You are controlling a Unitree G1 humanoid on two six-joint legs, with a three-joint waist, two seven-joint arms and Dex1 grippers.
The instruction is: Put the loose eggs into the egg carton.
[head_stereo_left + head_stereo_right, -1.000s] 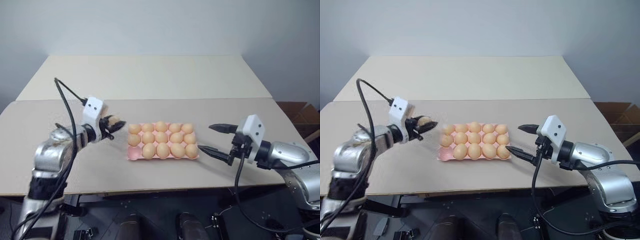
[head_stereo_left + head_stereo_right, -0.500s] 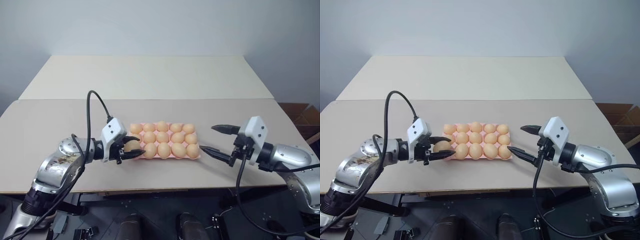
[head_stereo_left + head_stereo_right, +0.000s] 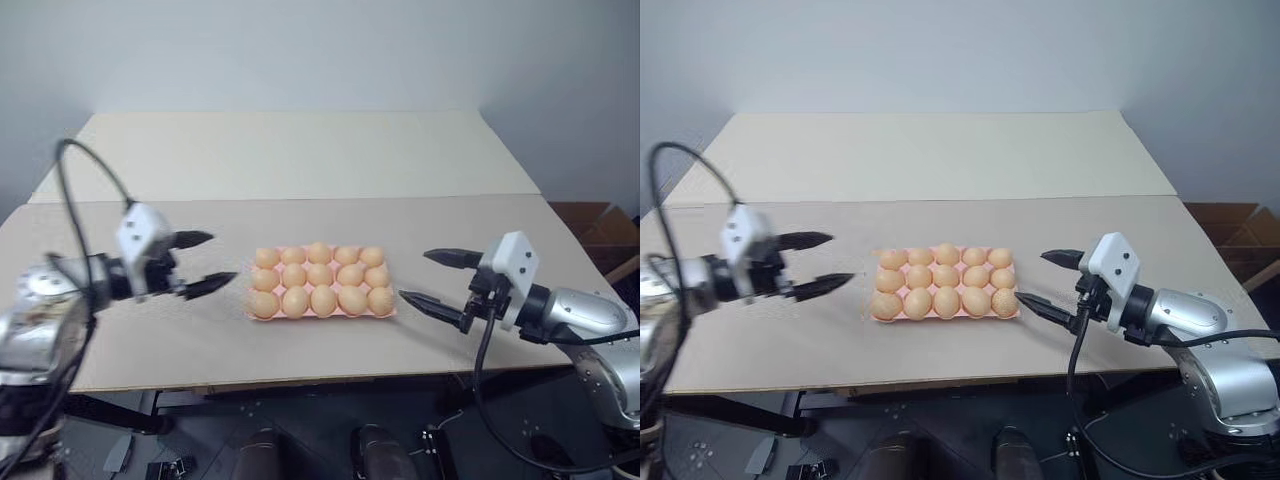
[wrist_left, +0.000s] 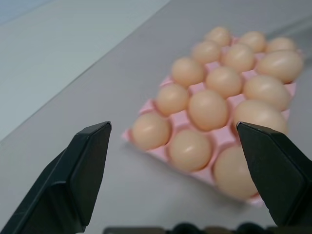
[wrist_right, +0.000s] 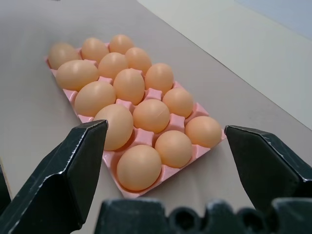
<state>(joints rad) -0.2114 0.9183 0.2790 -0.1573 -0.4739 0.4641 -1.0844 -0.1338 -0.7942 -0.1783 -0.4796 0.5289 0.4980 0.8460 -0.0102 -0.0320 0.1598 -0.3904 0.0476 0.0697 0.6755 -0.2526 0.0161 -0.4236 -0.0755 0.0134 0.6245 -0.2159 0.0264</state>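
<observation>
The pink egg carton (image 3: 321, 316) lies on the table in front of me, and tan-orange eggs (image 3: 322, 275) sit in all its cups; no egg lies loose on the table. The egg in the near left corner cup (image 3: 264, 304) is closest to my left gripper. That left gripper (image 3: 218, 260) hovers open and empty a short way left of the carton, pointing at it. My right gripper (image 3: 413, 276) is also open and empty, just off the carton's right end. In the right wrist view the eggs (image 5: 129, 85) lie between its black fingers (image 5: 73, 170).
The beige table (image 3: 300, 160) reaches far back, with a seam (image 3: 300, 197) across it behind the carton. A brown cardboard box (image 3: 600, 225) stands off the table's right side. The table's front edge runs just below both grippers.
My left gripper brought an egg from the left to the carton's near left cup, opened and drew back left without it. The right arm stayed still.
</observation>
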